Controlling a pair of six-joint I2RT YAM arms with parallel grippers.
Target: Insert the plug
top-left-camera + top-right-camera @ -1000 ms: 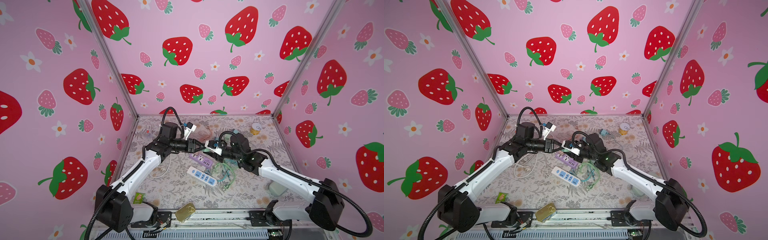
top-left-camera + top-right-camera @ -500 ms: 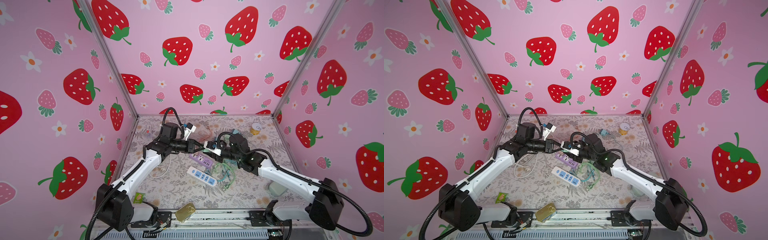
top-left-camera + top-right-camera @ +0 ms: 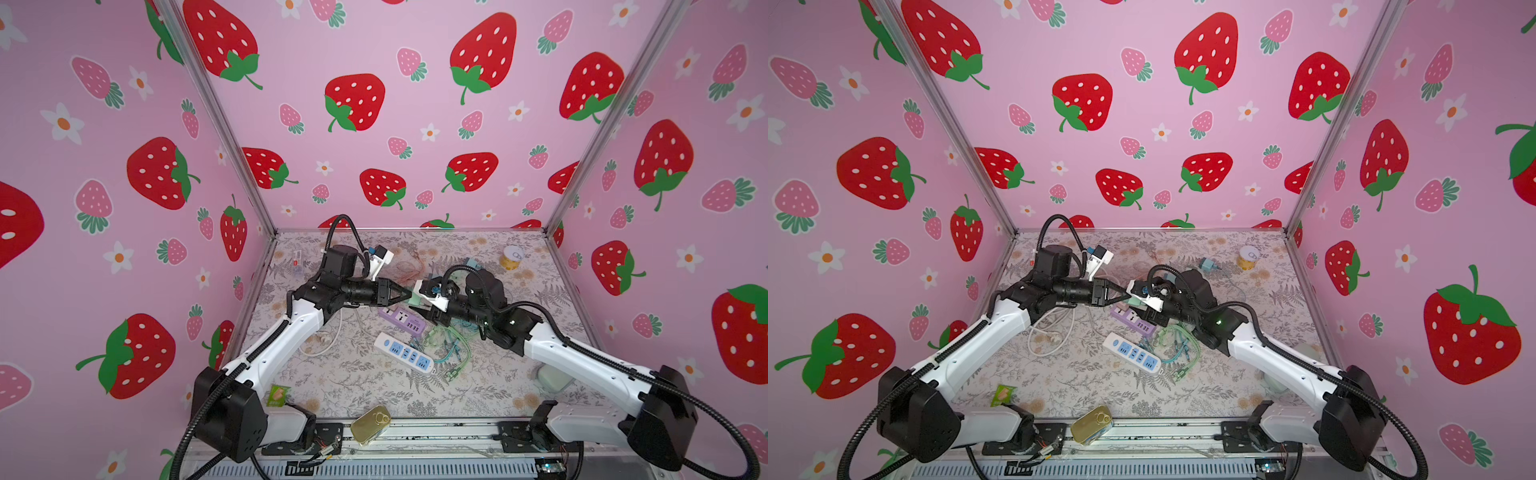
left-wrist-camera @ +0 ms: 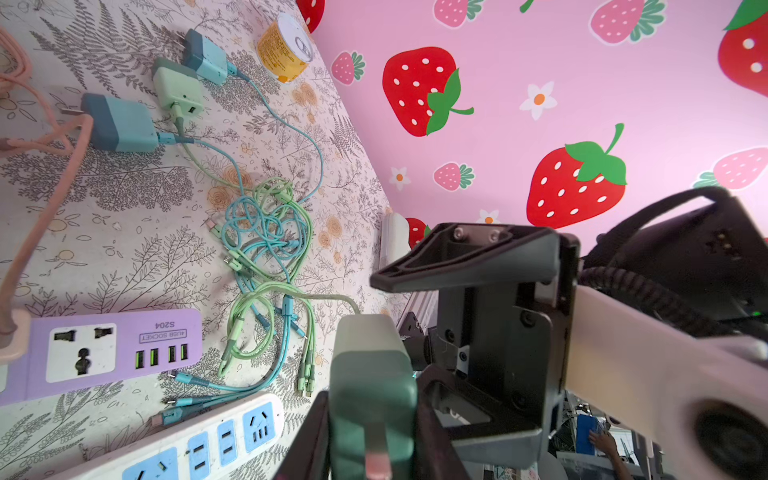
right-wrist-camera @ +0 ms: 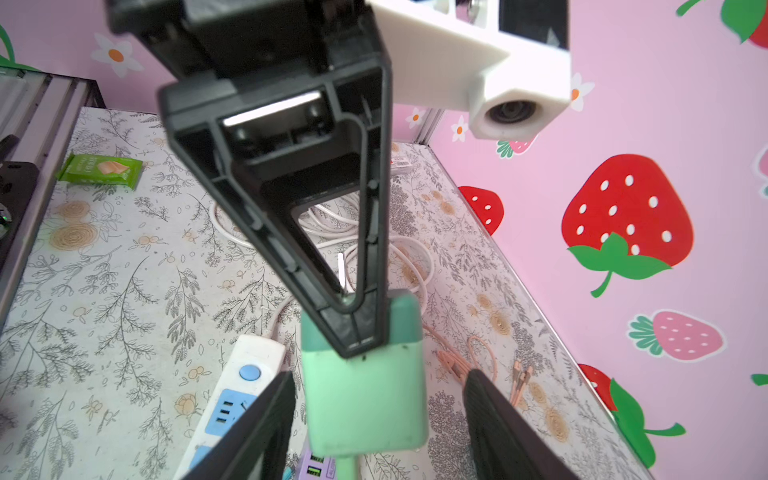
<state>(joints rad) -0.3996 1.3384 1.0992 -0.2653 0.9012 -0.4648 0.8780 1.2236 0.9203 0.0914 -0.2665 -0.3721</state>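
Now my left gripper [image 4: 371,409] has just clamped the green plug [image 5: 365,399] in mid-air, while my right gripper [image 5: 379,374] has let go, its jaws spread either side. So the handover looks done. Below wait the purple strip [image 4: 104,353] and white strip [image 4: 199,444]; tangled cables [image 4: 266,249] crowd beside them, spare chargers [image 4: 120,124] beyond.

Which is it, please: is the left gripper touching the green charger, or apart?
Touching: left wrist view shows the left gripper clamped on the green charger.
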